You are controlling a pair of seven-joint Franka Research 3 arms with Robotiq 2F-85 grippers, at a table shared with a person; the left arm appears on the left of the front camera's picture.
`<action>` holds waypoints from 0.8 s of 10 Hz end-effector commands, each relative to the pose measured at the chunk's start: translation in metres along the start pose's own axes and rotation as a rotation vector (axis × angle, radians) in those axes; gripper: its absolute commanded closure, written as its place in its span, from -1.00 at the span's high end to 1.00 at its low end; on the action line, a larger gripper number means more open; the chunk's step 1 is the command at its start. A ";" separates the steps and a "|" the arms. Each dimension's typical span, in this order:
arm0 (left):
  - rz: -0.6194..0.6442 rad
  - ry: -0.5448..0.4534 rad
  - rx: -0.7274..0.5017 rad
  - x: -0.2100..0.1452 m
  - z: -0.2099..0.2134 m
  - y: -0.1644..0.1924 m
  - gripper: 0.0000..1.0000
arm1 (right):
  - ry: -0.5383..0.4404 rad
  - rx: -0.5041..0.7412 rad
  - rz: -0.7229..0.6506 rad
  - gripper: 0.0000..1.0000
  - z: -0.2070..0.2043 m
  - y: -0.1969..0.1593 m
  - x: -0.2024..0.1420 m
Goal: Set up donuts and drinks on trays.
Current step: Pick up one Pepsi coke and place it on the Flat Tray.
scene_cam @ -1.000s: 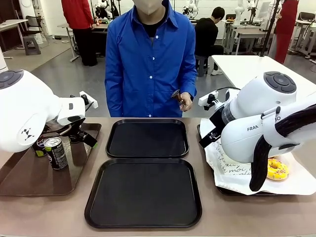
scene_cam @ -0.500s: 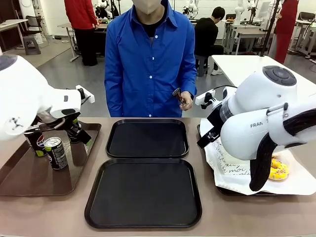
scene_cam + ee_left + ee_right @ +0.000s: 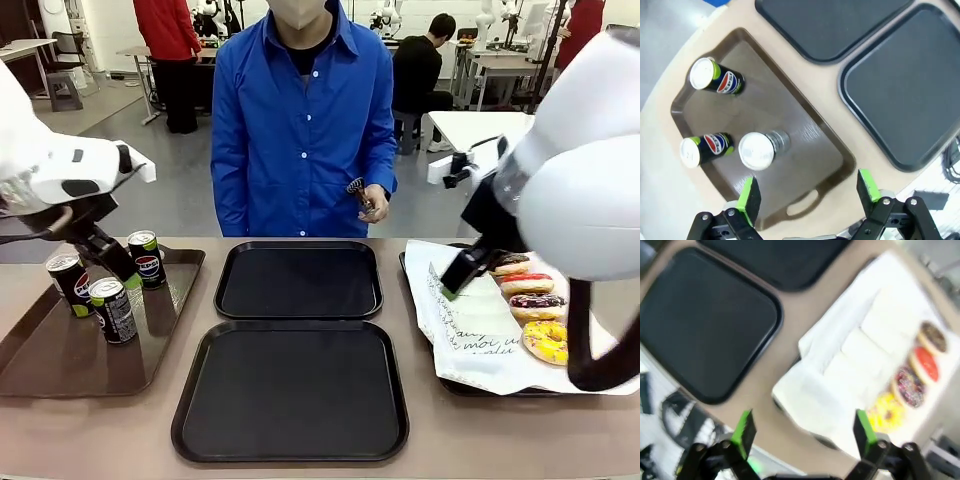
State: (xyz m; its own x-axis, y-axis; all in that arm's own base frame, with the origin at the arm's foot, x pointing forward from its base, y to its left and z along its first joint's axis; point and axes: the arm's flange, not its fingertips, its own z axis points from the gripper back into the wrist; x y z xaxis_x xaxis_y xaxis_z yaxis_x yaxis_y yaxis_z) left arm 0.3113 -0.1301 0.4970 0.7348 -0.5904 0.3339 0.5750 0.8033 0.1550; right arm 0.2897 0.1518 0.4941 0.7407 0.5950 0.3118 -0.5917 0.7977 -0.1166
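Left fingers (image 3: 749, 200) gape wide and empty above three slim black cans (image 3: 717, 82) on a glossy brown tray (image 3: 805, 150); right fingers (image 3: 743, 432) equally wide over four iced ring donuts (image 3: 537, 300).

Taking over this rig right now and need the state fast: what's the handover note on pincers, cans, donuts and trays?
Left pincer: open, empty, above the brown tray.
Right pincer: open, empty, over the white paper.
Three cans stand on the brown tray; four donuts lie on the white paper.
Done: nothing, both black trays bare.
Left: move donuts and cans onto them.
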 end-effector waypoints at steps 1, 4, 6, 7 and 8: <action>0.046 -0.086 0.002 -0.118 -0.035 -0.033 1.00 | -0.004 -0.050 0.053 1.00 -0.040 0.028 -0.138; 0.000 0.000 0.000 0.000 0.000 0.000 1.00 | 0.000 0.000 0.000 1.00 0.000 0.000 0.000; 0.188 -0.114 -0.260 -0.015 0.008 0.028 1.00 | -0.059 0.224 -0.121 1.00 0.003 -0.033 -0.026; 0.332 -0.173 -0.471 -0.026 0.002 0.054 1.00 | -0.091 0.414 -0.247 1.00 -0.014 -0.062 -0.042; 0.412 -0.213 -0.634 -0.036 -0.004 0.077 1.00 | -0.123 0.522 -0.329 1.00 -0.028 -0.087 -0.058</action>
State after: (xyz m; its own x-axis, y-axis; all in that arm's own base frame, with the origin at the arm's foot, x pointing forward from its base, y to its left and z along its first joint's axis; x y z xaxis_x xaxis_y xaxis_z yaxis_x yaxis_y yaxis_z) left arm 0.3256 -0.0678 0.5010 0.8336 -0.3510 0.4266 0.4877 0.8303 -0.2697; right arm 0.3098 0.0804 0.4943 0.8396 0.4008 0.3667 -0.5079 0.8187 0.2680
